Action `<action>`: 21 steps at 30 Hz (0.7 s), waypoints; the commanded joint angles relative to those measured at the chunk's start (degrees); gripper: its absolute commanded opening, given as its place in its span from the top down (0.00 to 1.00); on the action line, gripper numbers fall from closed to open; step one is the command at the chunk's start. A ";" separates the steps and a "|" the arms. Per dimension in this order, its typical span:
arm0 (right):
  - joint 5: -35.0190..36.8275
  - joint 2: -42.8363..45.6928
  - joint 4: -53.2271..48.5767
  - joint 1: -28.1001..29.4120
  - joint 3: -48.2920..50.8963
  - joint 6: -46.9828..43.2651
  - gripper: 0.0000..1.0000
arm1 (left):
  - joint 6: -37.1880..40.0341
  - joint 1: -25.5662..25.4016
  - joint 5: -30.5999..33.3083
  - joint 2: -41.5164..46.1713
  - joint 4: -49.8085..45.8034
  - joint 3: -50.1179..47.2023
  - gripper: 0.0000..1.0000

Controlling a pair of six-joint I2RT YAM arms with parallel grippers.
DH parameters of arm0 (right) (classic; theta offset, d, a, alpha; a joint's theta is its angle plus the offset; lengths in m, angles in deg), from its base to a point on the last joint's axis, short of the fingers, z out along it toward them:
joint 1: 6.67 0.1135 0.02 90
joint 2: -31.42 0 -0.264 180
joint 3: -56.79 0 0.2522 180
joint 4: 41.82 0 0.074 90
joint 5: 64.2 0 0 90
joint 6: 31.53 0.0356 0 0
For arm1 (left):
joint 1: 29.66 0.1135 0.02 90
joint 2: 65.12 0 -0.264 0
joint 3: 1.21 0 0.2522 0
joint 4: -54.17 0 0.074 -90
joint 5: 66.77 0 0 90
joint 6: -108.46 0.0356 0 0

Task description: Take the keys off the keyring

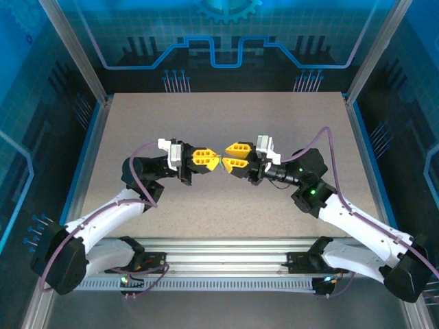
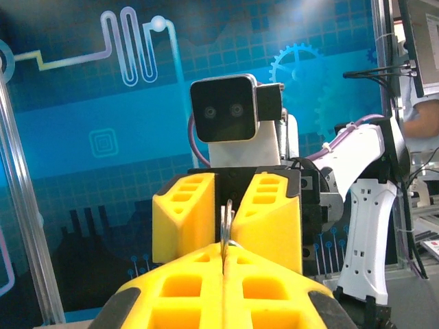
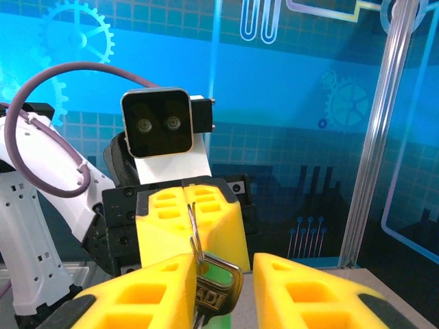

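Over the middle of the table [image 1: 226, 113], my left gripper [image 1: 214, 162] and right gripper [image 1: 228, 156] meet tip to tip. In the left wrist view, my left gripper [image 2: 226, 259] is shut on the thin metal keyring [image 2: 227, 223], which stands edge-on between its yellow fingers. In the right wrist view, the keyring [image 3: 194, 223] runs from the left gripper's closed tips down to a silver key [image 3: 223, 296] with stamped letters. The key hangs against the inner face of one finger of my right gripper [image 3: 225, 277]. That gripper is open, with a clear gap on the key's other side. More keys may hang below, hidden.
Aluminium frame posts [image 1: 77, 48] and blue printed walls [image 1: 226, 34] enclose the speckled table. A metal rail [image 1: 219, 248] with the arm bases runs along the near edge. Purple cables [image 1: 322, 140] loop off both arms.
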 commanded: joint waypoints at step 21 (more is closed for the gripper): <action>3.31 7.17 -24.82 1.05 -3.65 -16.22 0.67 | 44.33 -7.55 12.33 12.83 -47.68 5.88 1.00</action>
